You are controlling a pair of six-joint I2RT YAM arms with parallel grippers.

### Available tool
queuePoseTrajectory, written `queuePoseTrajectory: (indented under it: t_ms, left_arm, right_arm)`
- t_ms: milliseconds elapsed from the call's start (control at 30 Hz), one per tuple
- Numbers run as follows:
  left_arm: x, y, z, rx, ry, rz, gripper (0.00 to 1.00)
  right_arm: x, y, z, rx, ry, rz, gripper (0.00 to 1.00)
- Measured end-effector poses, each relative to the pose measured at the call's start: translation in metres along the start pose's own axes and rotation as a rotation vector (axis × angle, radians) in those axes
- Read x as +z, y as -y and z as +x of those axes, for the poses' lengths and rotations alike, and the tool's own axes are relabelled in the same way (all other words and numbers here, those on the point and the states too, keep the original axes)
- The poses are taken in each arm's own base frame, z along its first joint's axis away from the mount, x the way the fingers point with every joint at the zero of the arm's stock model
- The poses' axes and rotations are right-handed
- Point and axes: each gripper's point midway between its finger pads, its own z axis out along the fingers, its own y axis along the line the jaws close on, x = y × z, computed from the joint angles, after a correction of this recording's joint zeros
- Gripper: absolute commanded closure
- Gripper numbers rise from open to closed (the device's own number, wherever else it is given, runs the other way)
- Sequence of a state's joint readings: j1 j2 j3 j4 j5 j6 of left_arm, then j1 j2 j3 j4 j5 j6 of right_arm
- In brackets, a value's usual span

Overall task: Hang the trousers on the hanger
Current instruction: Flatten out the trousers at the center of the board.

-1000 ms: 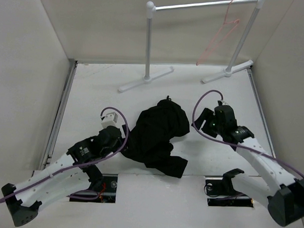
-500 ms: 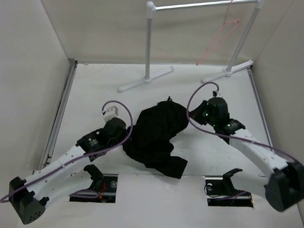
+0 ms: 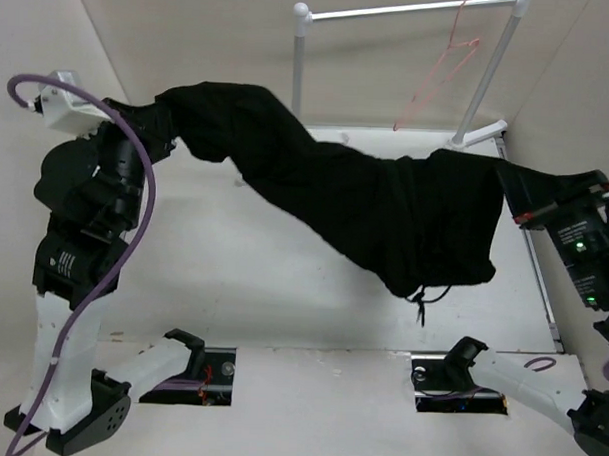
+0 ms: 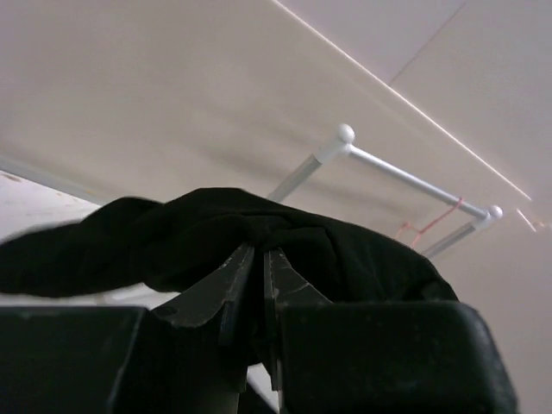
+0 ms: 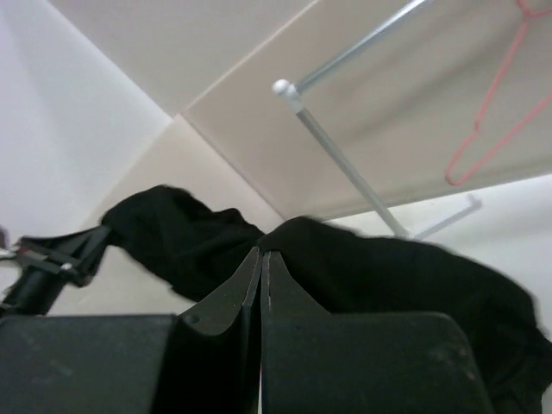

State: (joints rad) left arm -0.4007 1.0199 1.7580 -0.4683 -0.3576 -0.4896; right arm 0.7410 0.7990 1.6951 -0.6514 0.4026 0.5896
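Note:
The black trousers hang stretched in the air between both arms, sagging lowest right of centre, where a drawstring dangles. My left gripper is raised at the upper left and shut on one end of the trousers; its tips pinch the fabric. My right gripper, at the right, is shut on the other end; in the right wrist view its tips meet on the cloth. The thin pink hanger hangs from the rail behind the trousers, at the back right, also seen as a pink hanger.
The white-and-silver rail stand stands at the back of the table, its feet partly hidden by the cloth. Beige walls close in the left, right and rear. The white tabletop lies below the trousers.
Both grippers have shut on the heap of trousers that lay on the table and lifted it. The arms have swung up and apart, spreading the cloth wide.

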Motion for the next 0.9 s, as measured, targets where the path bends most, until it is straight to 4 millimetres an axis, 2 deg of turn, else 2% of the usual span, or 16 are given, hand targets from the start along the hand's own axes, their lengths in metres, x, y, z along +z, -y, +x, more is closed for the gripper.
queuePoseTrajectory:
  t_ms: [67, 100, 167, 233, 267, 300, 367, 400, 433, 467, 500, 567, 633, 700, 800, 900]
  left_arm:
    - [-0.005, -0.019, 0.002, 0.026, 0.019, -0.047, 0.93]
    - [-0.007, -0.031, 0.009, 0.039, 0.015, -0.075, 0.92]
    - [-0.01, -0.068, 0.045, 0.082, -0.04, -0.164, 0.89]
    - [-0.014, -0.109, 0.096, 0.135, -0.135, -0.26, 0.75]
    - [-0.018, -0.135, 0.134, 0.159, -0.193, -0.312, 0.64]
    - [-0.028, -0.16, 0.173, 0.196, -0.28, -0.358, 0.57]
    - [-0.053, -0.206, 0.237, 0.248, -0.428, -0.448, 0.48]
    - [-0.074, -0.234, 0.27, 0.285, -0.524, -0.514, 0.43]
    - [-0.092, -0.254, 0.287, 0.303, -0.581, -0.566, 0.4]
    - [-0.106, -0.268, 0.294, 0.308, -0.611, -0.607, 0.38]
    - [-0.116, -0.276, 0.294, 0.3, -0.614, -0.635, 0.37]
    - [-0.117, -0.276, 0.28, 0.257, -0.553, -0.649, 0.37]
    - [-0.112, -0.272, 0.268, 0.218, -0.504, -0.645, 0.37]
    - [-0.104, -0.269, 0.267, 0.191, -0.497, -0.641, 0.37]
    - [-0.094, -0.273, 0.278, 0.17, -0.537, -0.657, 0.34]
    - [-0.082, -0.28, 0.286, 0.146, -0.558, -0.682, 0.31]
  right_arm:
    - [0.003, 0.021, 0.016, -0.033, -0.011, 0.063, 0.98]
    - [0.008, 0.036, 0.032, -0.058, -0.032, 0.105, 0.98]
    - [0.024, 0.082, 0.084, -0.118, -0.117, 0.231, 0.99]
    - [0.035, 0.145, 0.151, -0.159, -0.25, 0.389, 1.0]
    - [0.032, 0.19, 0.193, -0.169, -0.347, 0.499, 1.0]
    - [0.024, 0.224, 0.222, -0.173, -0.42, 0.591, 1.0]
    - [-0.003, 0.284, 0.263, -0.14, -0.533, 0.762, 1.0]
    - [-0.019, 0.306, 0.273, -0.108, -0.565, 0.839, 1.0]
    - [-0.028, 0.318, 0.275, -0.082, -0.569, 0.884, 0.99]
    - [-0.032, 0.324, 0.273, -0.057, -0.557, 0.91, 0.97]
    - [-0.032, 0.325, 0.266, -0.034, -0.529, 0.915, 0.9]
    - [-0.024, 0.319, 0.256, -0.012, -0.476, 0.882, 0.6]
    - [-0.017, 0.312, 0.249, -0.007, -0.441, 0.838, 0.37]
    - [-0.014, 0.308, 0.248, -0.012, -0.44, 0.814, 0.31]
    - [-0.018, 0.302, 0.257, -0.035, -0.476, 0.802, 0.31]
    - [-0.033, 0.286, 0.271, -0.064, -0.529, 0.763, 0.34]
